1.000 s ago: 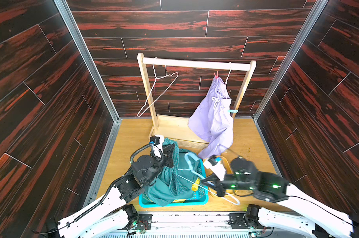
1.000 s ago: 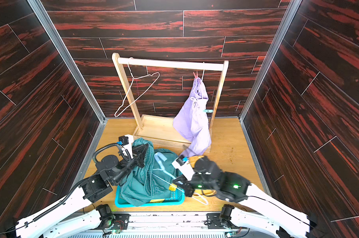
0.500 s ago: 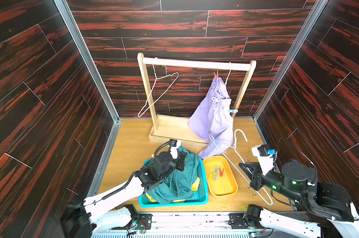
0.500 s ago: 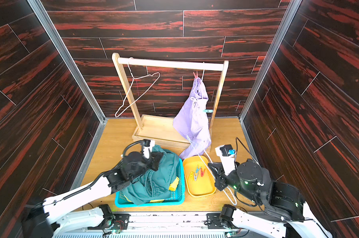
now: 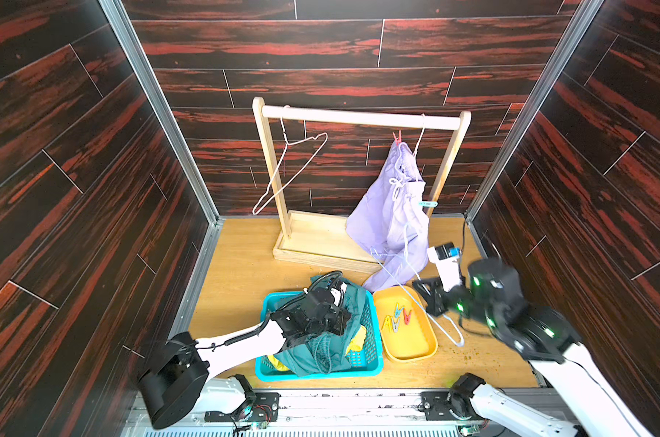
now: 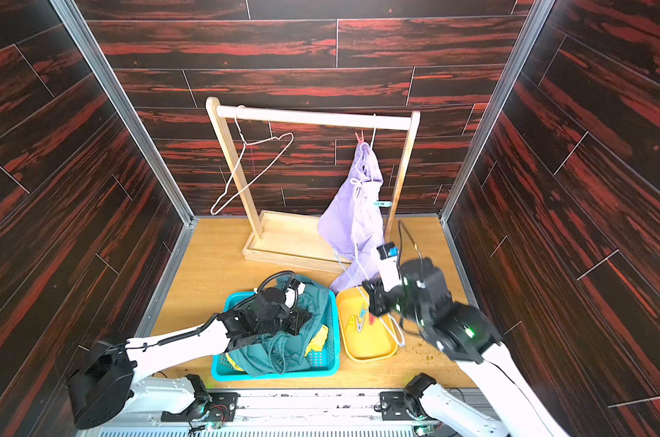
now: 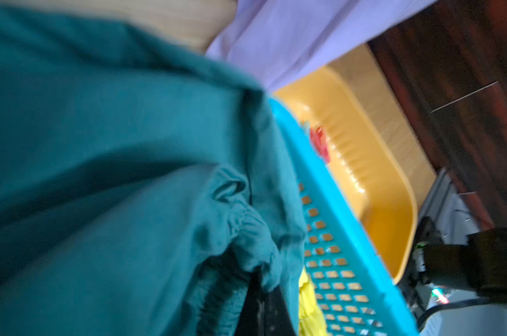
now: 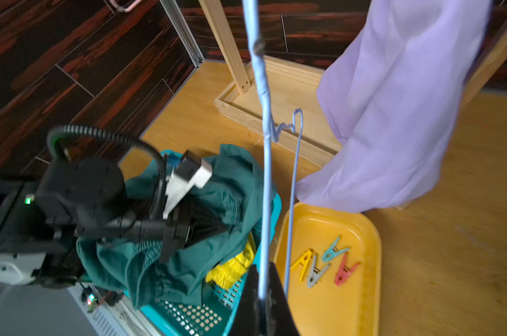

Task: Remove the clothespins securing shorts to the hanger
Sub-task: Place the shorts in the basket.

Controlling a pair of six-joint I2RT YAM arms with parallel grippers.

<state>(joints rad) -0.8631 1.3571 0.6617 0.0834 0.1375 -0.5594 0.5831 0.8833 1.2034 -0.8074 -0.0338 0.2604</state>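
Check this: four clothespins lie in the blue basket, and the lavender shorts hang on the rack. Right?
No. The four clothespins lie in the yellow tray; the right wrist view shows it. The lavender shorts do hang on the rack.

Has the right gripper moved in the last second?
Yes. The right gripper, shut on the light blue hanger, went rightward from over the blue basket's rim to the yellow tray's outer edge.

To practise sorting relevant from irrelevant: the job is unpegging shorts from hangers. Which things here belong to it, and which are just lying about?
Job: lavender shorts; red clothespin and blue clothespin on them; blue hanger; four loose clothespins in the yellow tray; teal shorts and yellow shorts in the blue basket.

Lying about: bare hanger on the wooden rack; crumbs.
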